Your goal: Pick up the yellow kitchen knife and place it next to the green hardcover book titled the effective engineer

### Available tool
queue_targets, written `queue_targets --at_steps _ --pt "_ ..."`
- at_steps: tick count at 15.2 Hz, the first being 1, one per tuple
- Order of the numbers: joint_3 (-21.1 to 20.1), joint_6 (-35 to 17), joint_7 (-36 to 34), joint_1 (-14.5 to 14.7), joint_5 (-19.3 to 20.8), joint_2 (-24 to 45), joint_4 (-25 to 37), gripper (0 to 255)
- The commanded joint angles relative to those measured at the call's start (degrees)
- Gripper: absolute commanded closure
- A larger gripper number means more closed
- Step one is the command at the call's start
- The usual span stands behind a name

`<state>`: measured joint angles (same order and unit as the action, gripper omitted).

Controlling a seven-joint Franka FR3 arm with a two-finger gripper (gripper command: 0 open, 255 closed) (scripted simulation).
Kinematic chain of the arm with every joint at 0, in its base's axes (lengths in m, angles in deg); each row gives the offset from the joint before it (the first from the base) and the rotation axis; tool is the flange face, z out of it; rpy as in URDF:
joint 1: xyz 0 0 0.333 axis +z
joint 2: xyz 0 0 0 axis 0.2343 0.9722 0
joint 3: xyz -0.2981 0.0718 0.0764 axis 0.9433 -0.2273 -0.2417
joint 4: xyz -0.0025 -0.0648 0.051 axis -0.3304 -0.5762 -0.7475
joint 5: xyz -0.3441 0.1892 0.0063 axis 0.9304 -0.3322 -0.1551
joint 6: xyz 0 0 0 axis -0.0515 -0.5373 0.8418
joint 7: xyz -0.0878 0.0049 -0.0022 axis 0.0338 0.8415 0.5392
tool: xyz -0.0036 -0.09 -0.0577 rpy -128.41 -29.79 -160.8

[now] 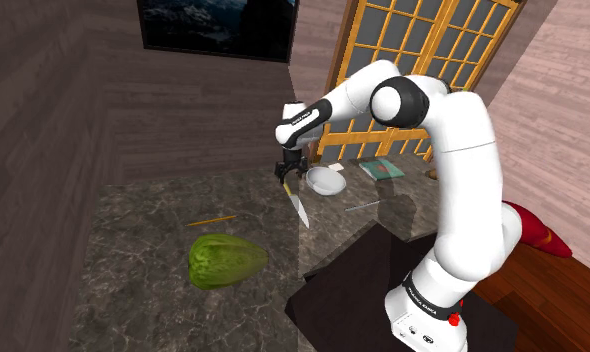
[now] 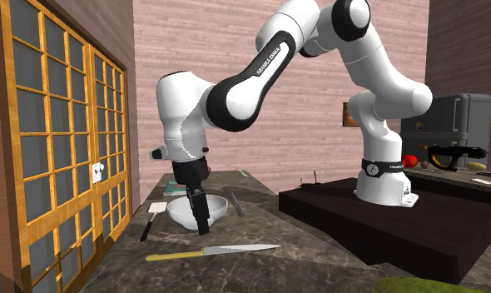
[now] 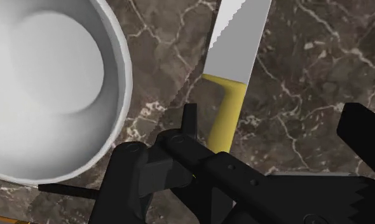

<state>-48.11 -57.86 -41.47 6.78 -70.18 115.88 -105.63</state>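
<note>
One yellow-handled kitchen knife with a grey blade (image 3: 234, 57) lies flat on the dark veined marble table (image 3: 307, 63), just under the black two-finger hand (image 3: 275, 127). The hand stands wide, its fingers (image 3: 364, 130) apart with the yellow handle between them, unclasped. A round white bowl (image 3: 46, 83) sits just beside the hand. The green hardcover book (image 1: 380, 168) lies farther off, beyond the bowl.

White Franka arm (image 2: 377, 91) of rounded, glossy links, with dark grey rings at the joints and black "FRANKA EMIKA" lettering on one link and around the base (image 1: 423, 310), which carries a small red spot. The two-finger gripper (image 2: 202, 225) is all black, with small round screw holes and a saw-toothed edge
</note>
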Motion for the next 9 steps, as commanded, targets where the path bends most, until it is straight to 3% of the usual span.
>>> queue_targets --at_steps 1,9 --pt "0.2 0.5 0.1 -0.7 -0.4 5.0 4.9 0" --pt "0.2 -2.7 0.1 -1.1 -0.5 10.1 6.5 0"
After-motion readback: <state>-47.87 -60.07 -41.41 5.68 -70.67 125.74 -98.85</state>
